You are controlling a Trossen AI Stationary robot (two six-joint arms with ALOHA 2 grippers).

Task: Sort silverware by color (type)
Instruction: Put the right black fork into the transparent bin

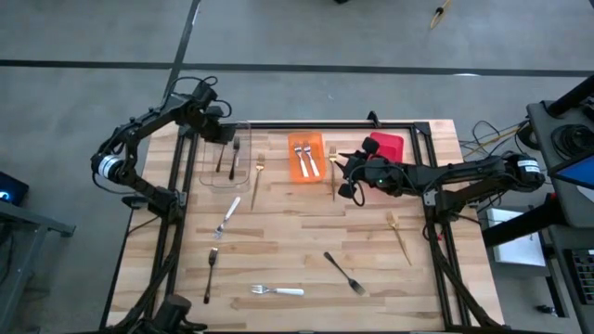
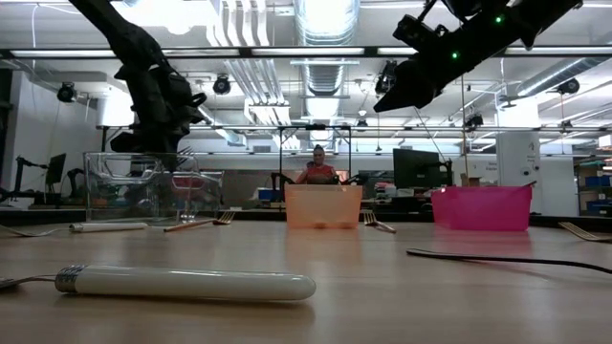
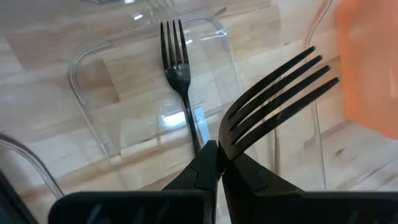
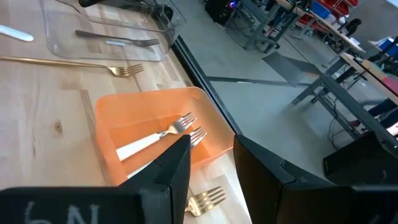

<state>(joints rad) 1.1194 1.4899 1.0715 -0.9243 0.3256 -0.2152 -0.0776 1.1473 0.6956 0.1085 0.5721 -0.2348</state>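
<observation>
Currently left gripper [image 3: 217,163] is clamped on a dark metal fork [image 3: 280,93], hanging over the clear rectangular plastic bin [image 1: 225,154] at the table's 11 o'clock; another dark fork [image 3: 180,81] lies inside. Right gripper [image 4: 211,162], jaws partly apart and empty, hovers at 12 o'clock beside the orange rectangular bin [image 4: 155,106] holding two white-handled silver forks [image 4: 158,138]. A gold fork [image 4: 81,63] lies between the bins.
</observation>
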